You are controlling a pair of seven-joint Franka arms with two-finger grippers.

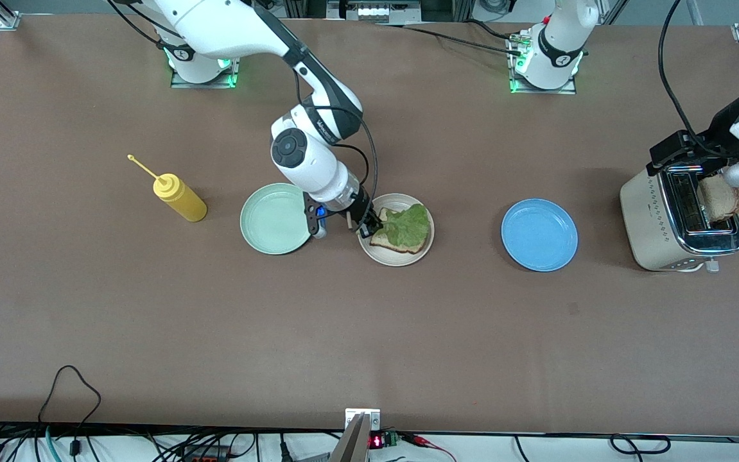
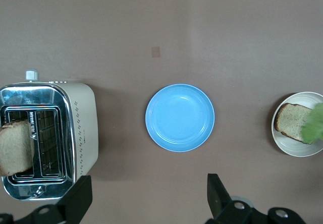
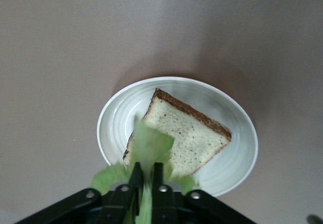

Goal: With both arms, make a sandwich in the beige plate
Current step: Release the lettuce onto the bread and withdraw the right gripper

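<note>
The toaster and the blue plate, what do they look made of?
Toaster: cream body with a matte look, probably painted metal or plastic; its top rim shines like polished chrome. Blue plate: smooth and glossy with soft highlights, so glazed ceramic or hard plastic; I cannot tell which.

The beige plate (image 1: 396, 256) is sitting just right of center in the front view, round, pale, with a raised rim. One light-brown toast slice (image 1: 387, 239) with a darker crust is lying flat in it. A ruffled green lettuce leaf (image 1: 408, 226) is draping over that slice, one end still pinched up off the bread. No top slice is lying on it yet.
</note>
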